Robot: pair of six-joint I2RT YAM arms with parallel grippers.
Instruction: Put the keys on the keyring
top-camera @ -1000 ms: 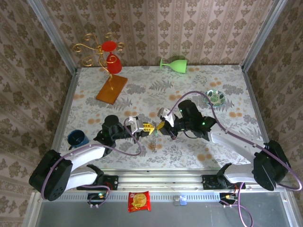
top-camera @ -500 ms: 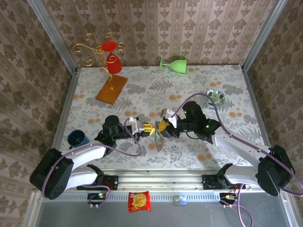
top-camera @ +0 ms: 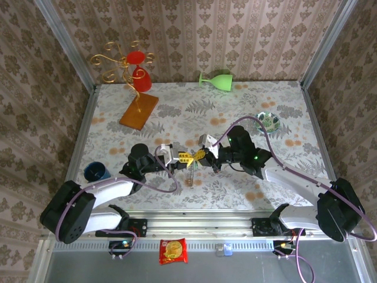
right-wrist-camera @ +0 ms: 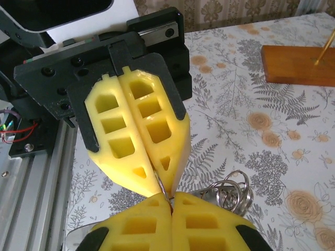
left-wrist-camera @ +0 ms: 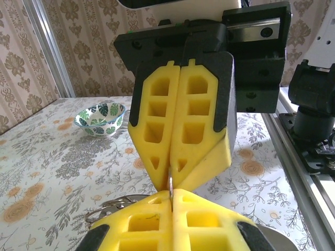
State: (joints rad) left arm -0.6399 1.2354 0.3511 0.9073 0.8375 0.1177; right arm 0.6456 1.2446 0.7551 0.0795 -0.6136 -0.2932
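Observation:
My two grippers meet tip to tip above the middle of the table. The left gripper (top-camera: 186, 158) (left-wrist-camera: 171, 194) and the right gripper (top-camera: 199, 156) (right-wrist-camera: 171, 201) are both shut, and each pinches the same thin metal wire of the keyring (left-wrist-camera: 171, 181) (right-wrist-camera: 164, 189). The rest of the keyring (top-camera: 189, 174) hangs down below the fingertips as a narrow loop. A cluster of small silver rings (right-wrist-camera: 233, 192) (left-wrist-camera: 102, 212) dangles beside the right gripper's fingers. The keys themselves are hidden behind the yellow pads.
A green goblet (top-camera: 217, 79) lies at the back. A gold stand with a red cup (top-camera: 136, 65) rises from a wooden base (top-camera: 139, 111) (right-wrist-camera: 298, 65) at the back left. A blue cup (top-camera: 96, 172) sits left, a patterned dish (top-camera: 270, 121) (left-wrist-camera: 99, 117) right.
The right gripper has turned a little. The hanging loop, swung out wide half a second ago, now hangs narrow and straight down.

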